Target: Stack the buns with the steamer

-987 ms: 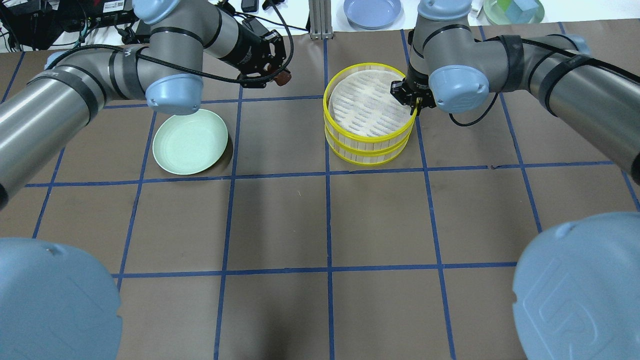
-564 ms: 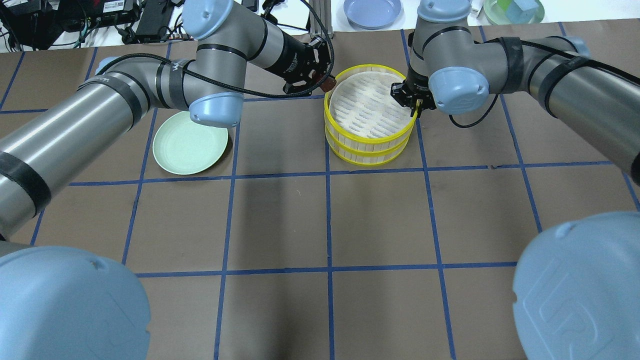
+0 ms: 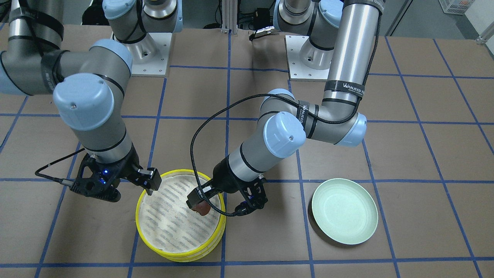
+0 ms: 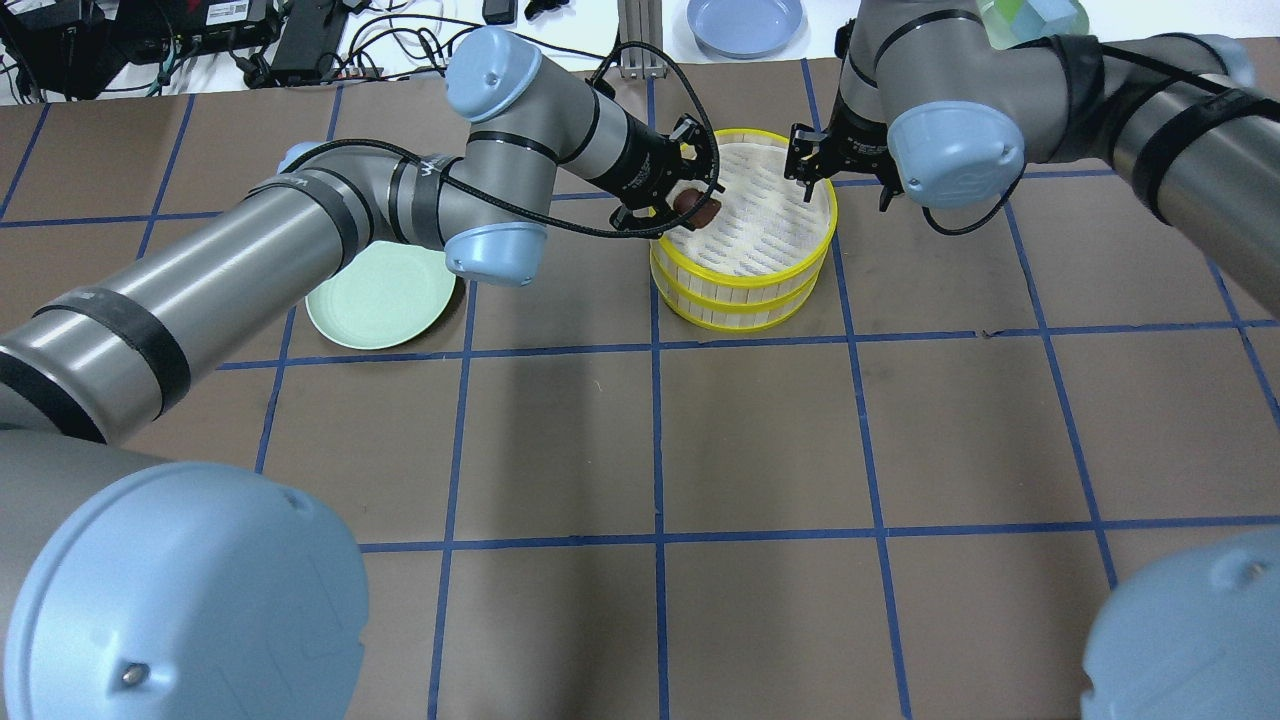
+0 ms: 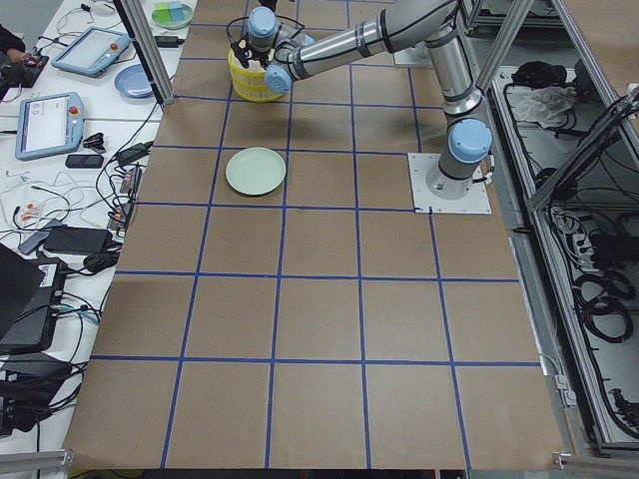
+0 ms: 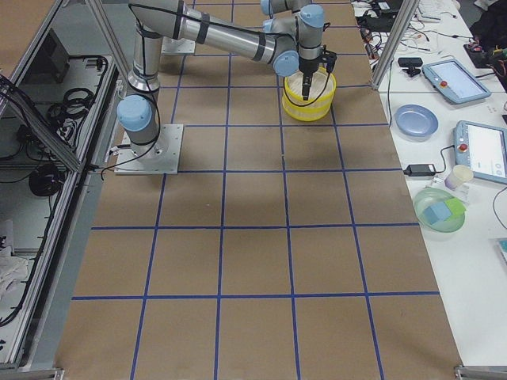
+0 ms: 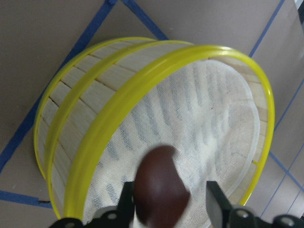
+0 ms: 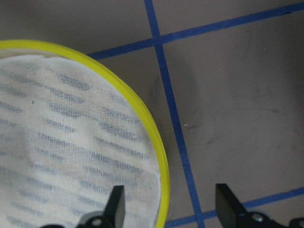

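Note:
The steamer [image 4: 742,292] stands as two yellow-rimmed tiers, one on the other, at the table's back middle; it also shows in the front view [image 3: 178,253]. The top tier's white mesh is bare. My left gripper [image 4: 695,207] is opening to let go of the dark reddish-brown bun [image 7: 159,190] just above the top tier's left part [image 3: 201,207]. My right gripper [image 4: 835,175] is open above the rim's far right side; in the right wrist view [image 8: 171,206] its fingers stand on either side of the rim below. The cream-white bun is hidden.
An empty pale green plate [image 4: 372,298] lies left of the steamer, partly under my left arm. A blue plate [image 4: 745,22] and a green bowl [image 4: 1030,18] sit on the white bench beyond the table's back edge, with cables at the back left.
My left gripper has carried the brown bun rightward from the back left to over the steamer. My right gripper has left the rim's right side, moved up, and now stands open.

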You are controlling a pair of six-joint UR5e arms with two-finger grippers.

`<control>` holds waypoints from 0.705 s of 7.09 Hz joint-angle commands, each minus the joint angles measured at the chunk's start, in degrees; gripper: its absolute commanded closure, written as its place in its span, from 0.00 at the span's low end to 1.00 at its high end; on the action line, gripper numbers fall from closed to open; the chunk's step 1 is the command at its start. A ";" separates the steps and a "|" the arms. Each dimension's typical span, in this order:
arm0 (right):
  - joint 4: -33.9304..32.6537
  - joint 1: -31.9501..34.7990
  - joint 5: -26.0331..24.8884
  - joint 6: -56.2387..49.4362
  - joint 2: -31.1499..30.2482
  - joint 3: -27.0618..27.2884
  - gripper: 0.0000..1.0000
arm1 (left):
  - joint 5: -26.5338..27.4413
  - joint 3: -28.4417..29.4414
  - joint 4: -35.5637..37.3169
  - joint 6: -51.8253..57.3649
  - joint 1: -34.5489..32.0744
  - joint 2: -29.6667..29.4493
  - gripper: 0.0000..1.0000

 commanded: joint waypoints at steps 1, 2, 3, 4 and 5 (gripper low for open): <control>7.82 -0.02 1.54 -2.33 -7.18 -0.35 0.00 | -0.34 0.18 1.11 -2.43 -0.73 0.16 0.00; 10.90 -0.02 1.55 -2.43 -10.61 -0.44 0.00 | -0.26 0.36 1.03 -1.31 -0.73 1.38 0.00; 14.23 0.07 1.55 -2.43 -13.43 -0.61 0.00 | 0.09 1.75 -0.27 0.27 0.05 3.05 0.01; 18.27 0.15 1.29 -2.43 -16.41 -0.62 0.00 | 0.35 4.12 -6.38 5.68 2.23 4.72 0.01; 21.62 0.16 1.11 -2.52 -18.62 -0.70 0.00 | 0.27 5.18 -12.96 14.17 6.08 7.26 0.00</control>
